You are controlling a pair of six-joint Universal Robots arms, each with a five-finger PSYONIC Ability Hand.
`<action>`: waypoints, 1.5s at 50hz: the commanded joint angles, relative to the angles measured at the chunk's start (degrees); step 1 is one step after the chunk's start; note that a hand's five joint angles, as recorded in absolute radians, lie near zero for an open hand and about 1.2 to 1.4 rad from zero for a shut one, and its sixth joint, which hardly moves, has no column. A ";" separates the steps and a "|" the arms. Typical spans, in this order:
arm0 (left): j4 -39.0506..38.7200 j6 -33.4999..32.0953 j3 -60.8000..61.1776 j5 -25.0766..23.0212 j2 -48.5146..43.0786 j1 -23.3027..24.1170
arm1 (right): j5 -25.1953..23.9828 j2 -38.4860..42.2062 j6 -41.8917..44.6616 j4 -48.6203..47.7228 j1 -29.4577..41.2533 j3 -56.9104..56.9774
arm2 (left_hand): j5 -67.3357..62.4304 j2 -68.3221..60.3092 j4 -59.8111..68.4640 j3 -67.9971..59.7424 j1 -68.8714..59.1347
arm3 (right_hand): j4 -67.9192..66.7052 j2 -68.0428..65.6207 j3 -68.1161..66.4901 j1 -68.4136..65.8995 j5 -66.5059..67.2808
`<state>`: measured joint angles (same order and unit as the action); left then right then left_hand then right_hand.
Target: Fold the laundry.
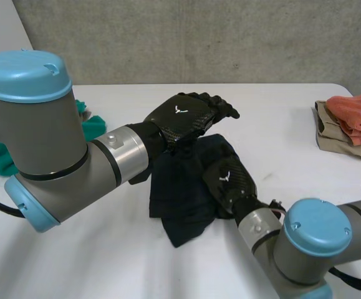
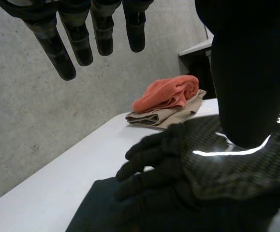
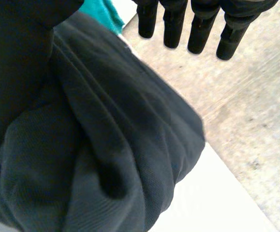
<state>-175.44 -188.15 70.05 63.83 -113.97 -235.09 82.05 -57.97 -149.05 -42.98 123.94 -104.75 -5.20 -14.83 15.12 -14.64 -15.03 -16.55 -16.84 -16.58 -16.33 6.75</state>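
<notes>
Grey concrete was seen behind the white bench [image 1: 274, 106] in the head view, where a dark cloth [image 1: 180, 193] lay crumpled near the middle. A teal cloth [image 1: 94, 128] was half hidden behind the left arm, and an orange cloth [image 1: 358, 112] was stacked on a folded tan cloth [image 1: 330, 134] at the far right. The left hand [image 1: 183, 118] was held above the dark cloth's far edge, while the right hand [image 1: 230, 180] was laid on its right side. In the left wrist view, the left hand's fingers [image 2: 77, 43] were shown straight and apart, with nothing held, and the right hand was seen below them resting on the cloth with relaxed fingers. In the right wrist view, the right hand's fingers [image 3: 198, 29] were likewise shown straight, open, with bunched folds gathered under the palm. The cloth was judged light, limp and prone to sagging. It would best be pinched at two corners or along one edge, once these had been found and spread flat.
</notes>
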 commanded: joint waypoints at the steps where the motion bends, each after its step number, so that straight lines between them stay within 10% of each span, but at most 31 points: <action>1: 0.01 0.07 0.00 0.24 0.15 -0.11 | -0.40 3.74 -3.52 0.71 -0.01 7.01 | -3.09 -3.46 3.17 -3.64 -3.26 | -38.16 -37.87 -38.13 -38.37 37.96; 3: 0.01 0.07 0.00 0.24 0.24 -0.11 | -0.75 5.23 -5.18 1.67 -0.27 10.07 | -3.09 -3.46 3.17 -3.64 -3.26 | -63.36 -63.07 -63.33 -63.58 63.16; 12: -0.26 0.07 -0.18 0.33 1.47 -0.46 | -0.84 1.64 -12.12 4.66 -3.34 19.84 | -3.09 -3.46 3.17 -3.64 -3.26 | -63.45 -63.16 -63.42 -63.67 63.25; 31: -3.77 4.02 -0.70 2.97 6.65 -1.07 | -2.07 3.29 -29.01 0.80 -35.41 43.92 | -4.43 -4.80 4.52 -4.99 -4.60 | -63.45 -63.16 -63.42 -63.67 63.25; 42: -3.77 4.02 0.35 2.97 4.37 -0.81 | -21.30 22.80 -26.91 -1.92 -50.09 47.28 | -4.43 -4.80 4.52 -4.99 -4.60 | -63.45 -63.16 -63.42 -63.67 63.25; 54: -3.77 3.93 0.70 2.88 3.75 -0.02 | -40.47 24.14 -26.46 -3.42 -60.04 43.06 | -4.43 -4.80 4.52 -4.99 -4.60 | -63.45 -63.16 -63.42 -63.67 63.25; 75: -3.77 4.11 2.19 3.23 4.19 2.35 | -44.26 23.60 -40.96 -18.62 -62.50 41.73 | -4.60 -4.97 4.69 -5.16 -4.77 | -63.45 -63.16 -63.42 -63.67 63.25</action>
<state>-179.21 -184.09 71.37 66.95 -109.92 -233.23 38.84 -37.66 -187.39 -54.95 61.60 -62.37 -6.32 -15.94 16.21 -15.71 -15.78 -69.48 -66.37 -68.45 -60.94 58.00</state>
